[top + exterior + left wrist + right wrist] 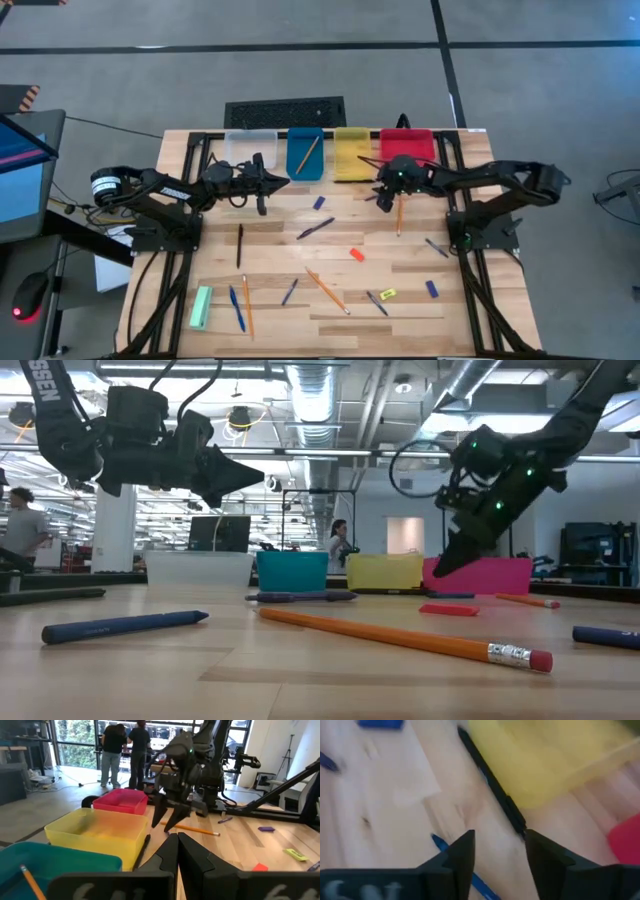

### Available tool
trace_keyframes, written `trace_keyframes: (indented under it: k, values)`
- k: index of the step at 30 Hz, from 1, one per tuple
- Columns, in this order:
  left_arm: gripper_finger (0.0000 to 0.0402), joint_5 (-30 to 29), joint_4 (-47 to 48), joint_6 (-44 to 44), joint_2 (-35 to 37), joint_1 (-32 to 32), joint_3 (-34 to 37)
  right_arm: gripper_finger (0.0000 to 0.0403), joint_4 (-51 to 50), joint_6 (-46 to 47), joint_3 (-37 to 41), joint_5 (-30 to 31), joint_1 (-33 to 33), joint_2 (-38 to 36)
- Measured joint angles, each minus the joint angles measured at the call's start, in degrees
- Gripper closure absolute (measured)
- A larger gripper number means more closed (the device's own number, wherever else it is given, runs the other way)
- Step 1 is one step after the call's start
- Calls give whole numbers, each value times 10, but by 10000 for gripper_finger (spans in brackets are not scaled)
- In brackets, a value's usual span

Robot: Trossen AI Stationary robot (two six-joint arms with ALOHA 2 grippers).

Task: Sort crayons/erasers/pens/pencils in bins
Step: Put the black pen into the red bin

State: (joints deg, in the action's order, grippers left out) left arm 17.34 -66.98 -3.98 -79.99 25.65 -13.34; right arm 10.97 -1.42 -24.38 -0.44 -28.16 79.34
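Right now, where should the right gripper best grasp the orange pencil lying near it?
Grip the pencil mid-shaft, coming straight down, fingers across its thin width: it lies flat on the table with bare wood either side, beside the open right gripper.

A: Item one, support?
B: Light wooden plank desk (400, 300) on a black frame.

A: Along its far edge?
B: Four small plastic tubs in a row: clear bin (250, 148), blue bin (305, 153), yellow bin (352, 152), red bin (407, 144).

A: Loose on the boards?
B: Long orange pencils (326, 290), one just beside the red tub (399, 215); thin dark pens (240, 245); blue sticks (237, 308); small blocky erasers, orange-red (356, 254), yellow (388, 294), blue (432, 288); one pale green block (201, 307) near the left front corner.
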Motion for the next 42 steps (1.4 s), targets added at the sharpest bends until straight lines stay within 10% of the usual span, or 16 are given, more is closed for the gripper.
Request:
trace_keyframes:
  k: [10,30,42]
  values:
    - [401,0,0,3,0,0,0,183,47,-71,-15,-12,-53,73]
    - [401,0,0,5,0,0,0,347,-12,-53,-37,-88,-28,84]
    - [401,0,0,5,0,0,0,283,-86,-5,-70,-58,20,61]
